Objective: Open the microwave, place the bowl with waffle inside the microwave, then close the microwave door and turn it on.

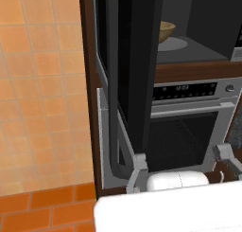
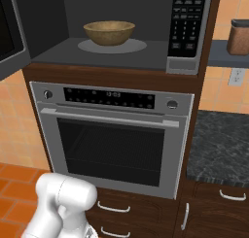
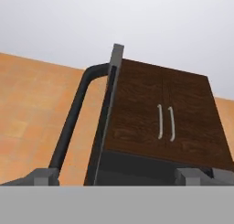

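With the bowl (image 2: pixel 109 32) already sitting on the turntable plate (image 2: pixel 112 46) inside the microwave (image 2: pixel 121 55), I judge the step in hand to be closing the microwave door (image 1: pixel 137 70). It stands swung wide, seen edge-on in the left base view, its dark vertical handle (image 1: pixel 113 122) running down the outer face. I cannot see a waffle in the bowl from these angles. My gripper (image 1: pixel 182 162) sits low in the left base view, in front of the silver oven (image 2: pixel 114 135), jaws spread fully and holding nothing; the door's lower edge lies just beside its left finger (image 1: pixel 137 172). In the hand view the door's edge rises between the two finger tips, with the handle to its left. To do this well, I would place a finger against the outer face near the handle side, away from the hinge, and push along the door's arc rather than straight ahead. I would not clamp the handle, since a rigid grip fights the swing. I would drive until the door seats flush, then go to the keypad (image 2: pixel 186 21) for the start button.
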